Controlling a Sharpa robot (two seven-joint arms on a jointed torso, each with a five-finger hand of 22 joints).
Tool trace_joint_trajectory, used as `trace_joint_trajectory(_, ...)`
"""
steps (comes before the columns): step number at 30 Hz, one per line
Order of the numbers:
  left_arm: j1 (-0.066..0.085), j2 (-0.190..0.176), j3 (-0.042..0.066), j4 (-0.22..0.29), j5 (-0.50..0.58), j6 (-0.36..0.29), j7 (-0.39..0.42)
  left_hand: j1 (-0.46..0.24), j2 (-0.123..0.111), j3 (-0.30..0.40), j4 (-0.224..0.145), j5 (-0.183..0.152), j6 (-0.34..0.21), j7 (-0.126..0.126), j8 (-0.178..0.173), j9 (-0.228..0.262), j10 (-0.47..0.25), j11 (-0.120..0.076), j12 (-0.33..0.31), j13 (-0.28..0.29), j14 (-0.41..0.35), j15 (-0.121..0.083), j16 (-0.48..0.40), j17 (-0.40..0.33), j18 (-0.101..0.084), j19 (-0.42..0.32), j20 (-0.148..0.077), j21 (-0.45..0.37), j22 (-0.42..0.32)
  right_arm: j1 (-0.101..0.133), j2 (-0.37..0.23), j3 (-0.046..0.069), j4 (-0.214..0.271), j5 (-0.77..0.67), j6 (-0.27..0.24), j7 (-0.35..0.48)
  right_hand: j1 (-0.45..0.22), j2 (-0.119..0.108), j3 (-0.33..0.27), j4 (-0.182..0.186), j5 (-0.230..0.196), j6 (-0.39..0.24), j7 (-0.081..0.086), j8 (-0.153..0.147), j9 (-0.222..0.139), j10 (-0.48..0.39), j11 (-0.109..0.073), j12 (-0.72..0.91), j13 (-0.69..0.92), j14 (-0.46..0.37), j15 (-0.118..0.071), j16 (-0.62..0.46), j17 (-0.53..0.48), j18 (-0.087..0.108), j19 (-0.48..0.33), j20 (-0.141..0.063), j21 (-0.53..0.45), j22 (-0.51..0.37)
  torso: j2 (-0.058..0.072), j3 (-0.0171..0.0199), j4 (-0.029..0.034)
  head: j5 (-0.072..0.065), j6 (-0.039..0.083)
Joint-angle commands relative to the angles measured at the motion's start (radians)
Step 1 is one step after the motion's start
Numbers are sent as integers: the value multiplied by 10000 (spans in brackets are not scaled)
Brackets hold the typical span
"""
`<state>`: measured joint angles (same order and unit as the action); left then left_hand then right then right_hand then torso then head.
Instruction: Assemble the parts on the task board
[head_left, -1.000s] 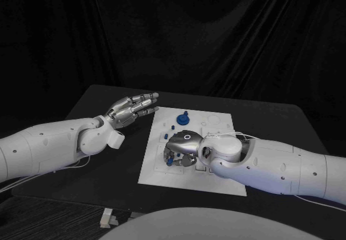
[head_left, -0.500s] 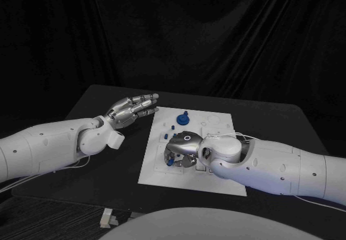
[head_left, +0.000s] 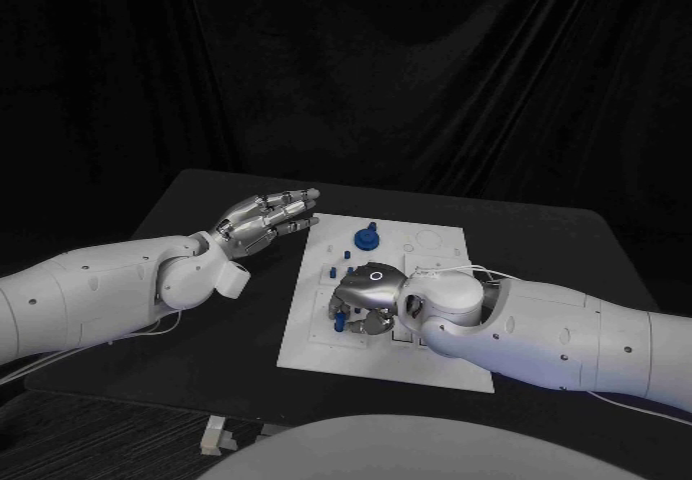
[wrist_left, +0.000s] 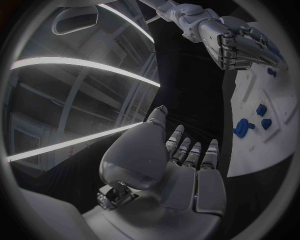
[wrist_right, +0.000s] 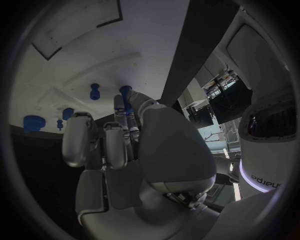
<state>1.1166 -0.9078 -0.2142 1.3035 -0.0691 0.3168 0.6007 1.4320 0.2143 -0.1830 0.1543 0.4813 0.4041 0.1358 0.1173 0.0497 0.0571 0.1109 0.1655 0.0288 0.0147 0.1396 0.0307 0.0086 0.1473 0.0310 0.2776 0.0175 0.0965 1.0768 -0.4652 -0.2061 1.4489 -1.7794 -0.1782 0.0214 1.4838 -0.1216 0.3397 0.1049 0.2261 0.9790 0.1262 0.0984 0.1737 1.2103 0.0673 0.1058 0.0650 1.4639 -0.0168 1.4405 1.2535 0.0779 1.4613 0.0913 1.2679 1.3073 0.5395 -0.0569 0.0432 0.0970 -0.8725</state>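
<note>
Dim head view: black backdrop swallows detail, the task board (head_left: 378, 300) brightest. Wrist views bend straight edges; bright streaks toward ten o'clock.

Black table (head_left: 216, 330) across the middle of the frame, dark drapes behind, carrying a white task board (head_left: 433, 245) flat at its centre, small blue parts (head_left: 368, 238) standing on the board's upper and left areas.

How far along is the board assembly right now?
Early to midway, at a guess. A round blue part already stands at the task board's far end, and small blue pieces remain loose near the middle. The right hand is over the board with a blue peg at its fingertips. The left hand hovers open, off the board.
</note>
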Motion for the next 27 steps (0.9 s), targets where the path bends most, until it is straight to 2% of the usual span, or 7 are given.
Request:
trace_joint_trajectory(1,-17,24,10,3,70,140,71,5,104,-21,49,-57,63,25,66,14,-56,14,-29,-10,-22,62,30,13,68,16,87,13,9,-49,-5,-11,-34,-91,178,-305,-91,-204,82,61,-123,-646,-359,-332,-174,-183,50,-104,-7,381,111,-102,-102,-92,-85,30,-136,1716,3,-1,3,-2,-2)
trace_joint_trajectory(5,-20,29,10,-11,70,141,71,5,104,-21,49,-57,63,25,66,14,-56,14,-29,-10,-22,62,30,13,68,16,87,13,9,-63,-6,-11,-69,-91,-74,-281,-526,-367,-103,268,-515,-2557,-720,-403,-669,-842,284,-328,-6,314,288,-182,-271,-50,-186,194,-381,1645,3,0,5,-2,-2)
trace_joint_trajectory(8,-22,30,10,-16,70,142,67,5,104,-21,49,-57,63,25,66,14,-56,14,-29,-10,-22,62,30,13,68,16,87,13,9,-66,-36,-11,-72,-91,-397,-212,-655,-354,-255,323,-618,-3152,-814,-412,-817,-977,315,-304,5,307,318,-184,-285,-36,-201,236,-426,1633,1,3,5,4,-2)
trace_joint_trajectory(14,-24,18,10,-20,70,140,56,8,114,-16,51,-57,76,27,75,16,-58,17,-30,-10,-21,69,32,13,77,16,91,14,6,-33,-220,-11,12,-91,-1014,-5,-816,-326,-555,383,-874,-3427,-900,-388,-925,-1181,345,-250,13,304,349,-186,-306,-18,-214,273,-489,1614,-2,-1,2,8,-2)
trace_joint_trajectory(19,-24,-17,10,-7,71,115,44,10,117,-15,51,-57,92,29,82,18,-56,20,-23,-9,-20,70,35,14,80,19,92,15,14,209,-602,-11,242,209,-1770,216,-895,-380,-1354,699,-1472,-3956,-1106,-410,-1100,-1483,346,-121,18,298,348,-194,-333,-12,-207,287,-508,1609,-3,0,2,1,-2)
trace_joint_trajectory(22,-25,-50,10,14,71,92,33,12,118,-14,50,-55,106,33,89,20,-53,27,-12,-7,-16,67,44,17,85,22,94,17,20,557,-997,-10,494,965,-2427,550,-830,-333,-1468,800,-1471,-3833,-1079,-375,-1102,-1558,352,-82,20,328,348,-150,-243,-21,-185,286,-471,1620,-4,1,0,-56,-2)
trace_joint_trajectory(27,-25,-80,10,22,72,21,6,15,117,-15,48,-52,129,38,100,23,-49,34,-1,-5,-15,66,47,17,91,26,95,19,26,1275,-1746,-10,984,2236,-3152,934,-731,-155,-1643,1023,-1445,-2778,-803,-123,-1012,-1709,357,91,27,395,349,-65,-92,-37,-123,287,-386,1646,-11,2,2,-119,-2)
